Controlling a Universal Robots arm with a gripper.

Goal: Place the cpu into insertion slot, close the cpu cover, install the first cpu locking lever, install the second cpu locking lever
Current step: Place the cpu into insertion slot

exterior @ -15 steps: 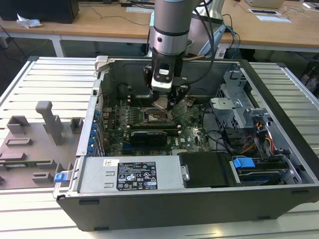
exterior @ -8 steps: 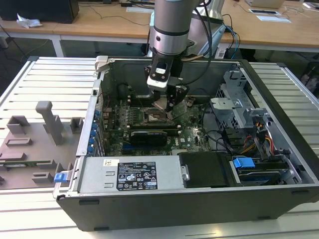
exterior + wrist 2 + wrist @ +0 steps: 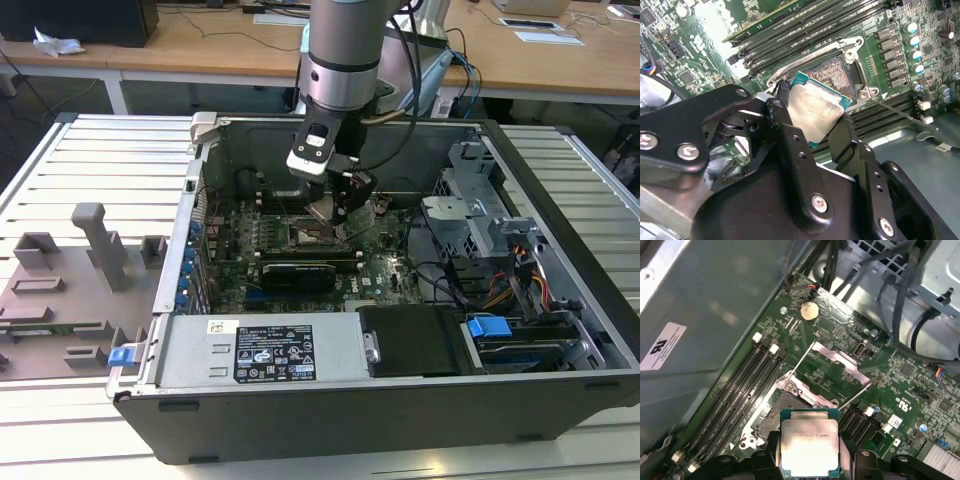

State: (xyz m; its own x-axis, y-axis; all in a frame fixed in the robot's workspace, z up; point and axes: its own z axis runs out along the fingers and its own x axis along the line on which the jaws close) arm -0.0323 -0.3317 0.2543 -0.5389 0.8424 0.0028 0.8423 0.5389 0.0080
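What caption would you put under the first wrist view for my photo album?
The gripper holds the cpu over the open insertion slot, the cpu cover flipped open beyond it.

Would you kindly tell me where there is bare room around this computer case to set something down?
The slatted table is bare between the grey fixture tray and the desks, and again at the exterior view's right of the computer case. Inside is crowded: the pincer holds the cpu over the insertion slot, amid memory slots and cables.
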